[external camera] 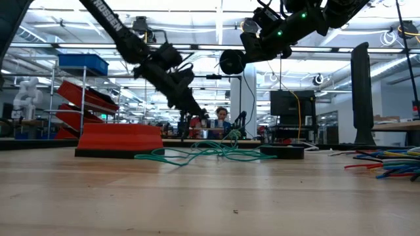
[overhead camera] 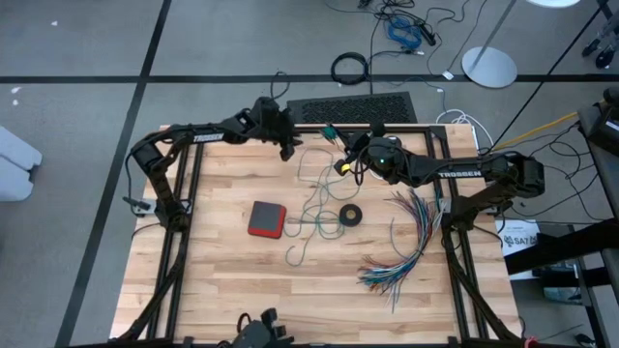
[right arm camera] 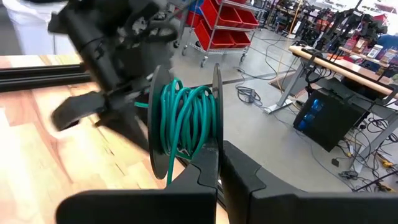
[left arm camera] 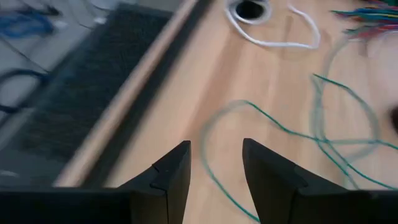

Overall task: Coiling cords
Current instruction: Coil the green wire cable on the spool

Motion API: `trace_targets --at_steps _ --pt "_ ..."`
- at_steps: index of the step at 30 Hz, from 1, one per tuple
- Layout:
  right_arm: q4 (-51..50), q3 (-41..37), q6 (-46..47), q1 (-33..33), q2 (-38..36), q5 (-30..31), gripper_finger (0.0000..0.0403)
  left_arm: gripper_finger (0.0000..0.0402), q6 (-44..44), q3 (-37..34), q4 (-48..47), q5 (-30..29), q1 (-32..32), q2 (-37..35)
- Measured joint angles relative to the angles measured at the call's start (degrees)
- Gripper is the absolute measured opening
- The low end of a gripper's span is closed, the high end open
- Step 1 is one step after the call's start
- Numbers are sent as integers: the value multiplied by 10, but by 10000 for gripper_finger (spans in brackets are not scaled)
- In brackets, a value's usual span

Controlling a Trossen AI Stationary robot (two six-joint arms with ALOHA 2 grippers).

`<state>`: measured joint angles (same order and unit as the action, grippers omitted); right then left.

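Observation:
The teal-green cord is partly wound on a black spool (right arm camera: 183, 127), on which my right gripper (right arm camera: 217, 180) is shut above the table's far middle. The rest of the cord lies in loose loops (overhead camera: 314, 208) on the wood. The white cord (left arm camera: 273, 40) with its small round piece (left arm camera: 249, 9) lies flat near the far edge. My left gripper (left arm camera: 214, 168) hangs open above the table beside the spool. It slants down over a teal strand (left arm camera: 273, 124), with nothing between its fingers. My right gripper pinches the rim of one spool flange (right arm camera: 216, 155) between its two fingers. The fingers come nearly level from the table's right side. The spool stands on edge, lifted clear of the table, with the wound teal cord beside the fingers.
A red box (overhead camera: 266, 219) and a small black tape ring (overhead camera: 350, 215) lie mid-table beside the loose loops. A fanned bundle of multicoloured wires (overhead camera: 406, 246) lies at the right. A dark grille (overhead camera: 353, 106) sits past the far edge. Bare wood fills the near half.

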<state>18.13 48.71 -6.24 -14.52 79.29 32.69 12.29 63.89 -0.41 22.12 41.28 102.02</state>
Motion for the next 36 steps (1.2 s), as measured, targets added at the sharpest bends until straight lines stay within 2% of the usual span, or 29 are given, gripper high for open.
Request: trace_targets --at_steps 2,5,10,12,18,24,32,36 --pt "0 0 0 0 0 0 0 153 -35 -41 56 59 5 0" --pt "0 0 0 0 0 0 0 153 -138 -120 217 170 4 0" --pt "0 0 0 0 0 0 0 153 -239 -222 475 183 -30 7" --pt "0 0 0 0 0 0 0 153 -266 -239 534 184 -48 14" --pt "0 0 0 0 0 0 0 153 -228 -229 537 175 -101 40" --pt "-1 0 0 0 0 0 0 153 -219 -209 536 70 -133 72" --pt "-1 0 0 0 0 0 0 153 -225 -170 533 65 -134 134" --pt "0 0 0 0 0 0 0 153 -222 -170 519 42 -142 136"
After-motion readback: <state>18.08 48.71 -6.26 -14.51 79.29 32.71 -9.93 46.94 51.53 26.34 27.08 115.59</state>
